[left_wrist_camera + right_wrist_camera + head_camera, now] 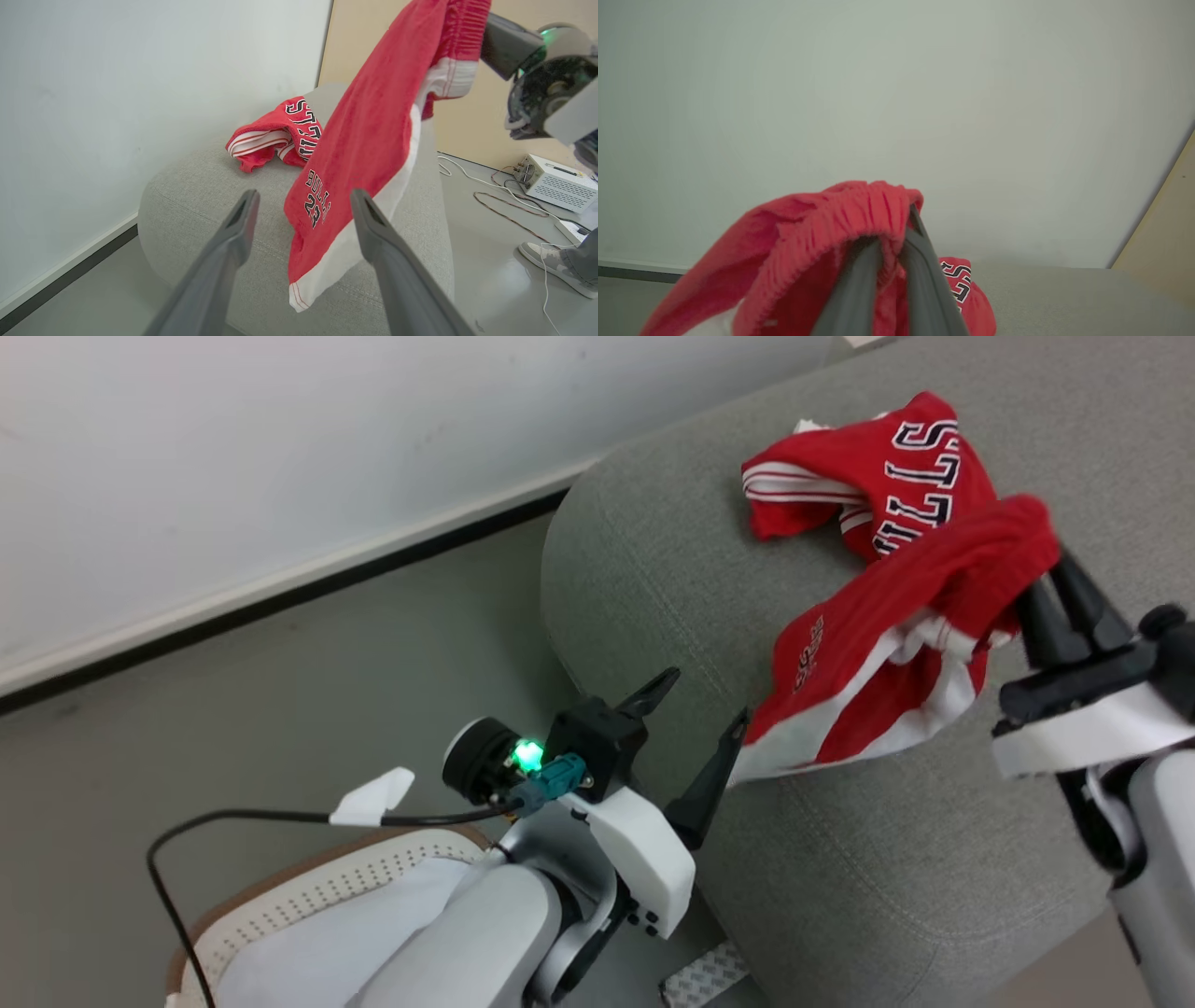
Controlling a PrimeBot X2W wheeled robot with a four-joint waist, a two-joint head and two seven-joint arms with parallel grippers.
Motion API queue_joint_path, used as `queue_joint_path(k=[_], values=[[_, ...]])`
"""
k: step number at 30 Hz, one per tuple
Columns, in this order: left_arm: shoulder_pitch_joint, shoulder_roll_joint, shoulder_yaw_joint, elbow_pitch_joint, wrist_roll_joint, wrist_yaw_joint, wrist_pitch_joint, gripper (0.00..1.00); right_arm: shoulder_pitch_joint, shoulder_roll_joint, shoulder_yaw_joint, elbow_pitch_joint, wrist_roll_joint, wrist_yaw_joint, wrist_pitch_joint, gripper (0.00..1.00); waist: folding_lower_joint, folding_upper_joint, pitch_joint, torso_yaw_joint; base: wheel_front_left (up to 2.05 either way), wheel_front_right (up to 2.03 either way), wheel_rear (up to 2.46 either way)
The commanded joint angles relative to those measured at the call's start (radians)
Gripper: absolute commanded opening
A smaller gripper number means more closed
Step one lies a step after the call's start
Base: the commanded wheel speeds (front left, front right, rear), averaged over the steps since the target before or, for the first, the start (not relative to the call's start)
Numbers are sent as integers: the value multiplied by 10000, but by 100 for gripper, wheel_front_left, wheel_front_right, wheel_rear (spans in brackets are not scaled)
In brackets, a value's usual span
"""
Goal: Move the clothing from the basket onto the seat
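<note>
Fleecy red shorts (868, 663), waistband gathered, hem white, hang from the right tool (1053, 583), clamped on them over the woven grey sofa (653, 551). The left tool (707, 698) gapes beside the hem; a crumpled jersey (896, 476) lies on the sofa.

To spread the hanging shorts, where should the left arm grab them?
Likely the white hem at the shorts' lower end, coming straight ahead: it hangs loose beside the left gripper's open jaws, opposite the waistband held by the right gripper.
</note>
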Motion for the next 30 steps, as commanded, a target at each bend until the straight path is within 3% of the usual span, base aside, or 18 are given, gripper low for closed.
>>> queue_joint_path(k=[1, 15, 20, 23, 29, 30], values=[[-327, 75, -52, -47, 180, -83, 84, 100, -516, -170, -291, -110, 67, -22, 51, 0, 0, 0, 914, 172, 0, 0, 0], [-2150, 74, -400, -123, 776, -539, 365, 100, -5385, -1900, -3289, 1280, 108, -22, 1124, 0, 0, 0, 3792, 1604, 0, 0, 0], [-2448, -65, -487, -57, 796, -539, 169, 100, -6630, -2795, -4866, 3191, -906, -24, 1311, 0, 0, 0, 4291, 2180, 0, 0, 0], [-2347, -148, -540, 75, 690, -489, -10, 100, -6346, -2912, -5735, 4503, -1872, -22, 1050, 0, 0, 0, 4285, 2465, 0, 0, 0], [-2043, -83, -544, 333, 564, -387, -241, 100, -5108, -2256, -7040, 6641, -3016, -24, 404, 0, 0, 0, 4030, 2664, 0, 0, 0], [-2020, -35, -533, 368, 587, -351, -259, 100, -4909, -2137, -7211, 6947, -3095, -24, 310, 26, 0, 0, 3961, 2672, 0, 0, 0]])
